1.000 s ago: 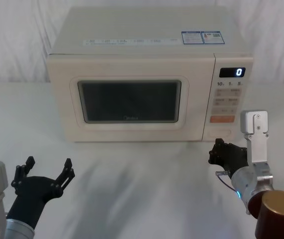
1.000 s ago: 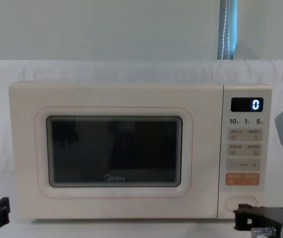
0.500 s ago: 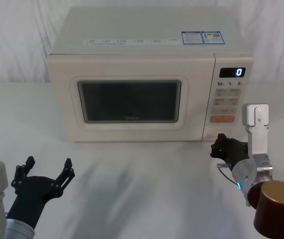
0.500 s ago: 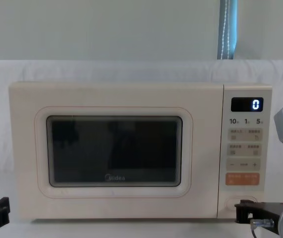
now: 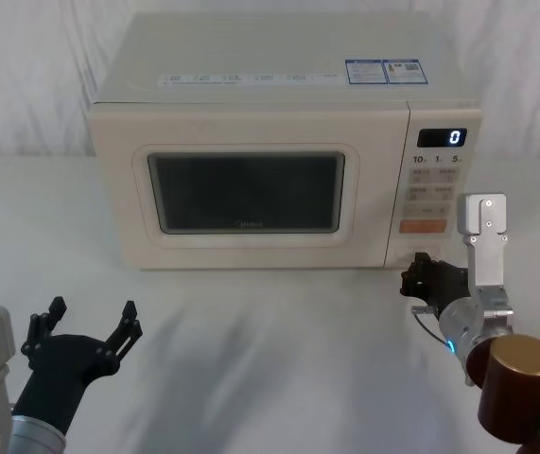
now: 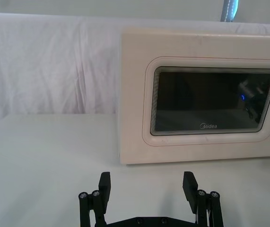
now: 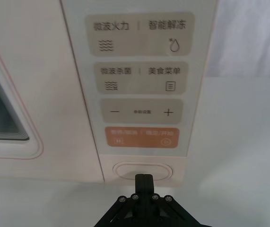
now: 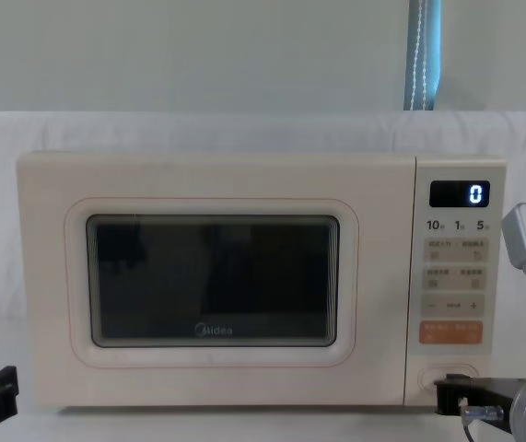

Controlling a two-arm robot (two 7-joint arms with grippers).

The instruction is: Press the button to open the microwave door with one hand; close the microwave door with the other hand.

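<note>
The cream microwave door [image 5: 246,194] with its dark window sits flush in the front of the oven. The button [image 7: 143,170], a wide cream pill, lies at the bottom of the control panel [image 5: 434,184] under the orange key. My right gripper [image 7: 144,178] is shut, its joined black fingertips at the button's lower edge; contact is unclear. In the chest view the right gripper [image 8: 447,394] is just below the button [image 8: 448,377]. My left gripper [image 5: 85,326] hovers open and empty over the table, well in front of the door's left part [image 6: 215,101].
The microwave [image 5: 279,57] stands on a white cloth-covered table [image 5: 270,340] with a white cloth backdrop behind it. The display [image 5: 443,137] reads 0. Open tabletop lies between the two arms in front of the oven.
My right gripper has moved forward and slightly up to the button at the panel's bottom. The left arm and the door have not moved.
</note>
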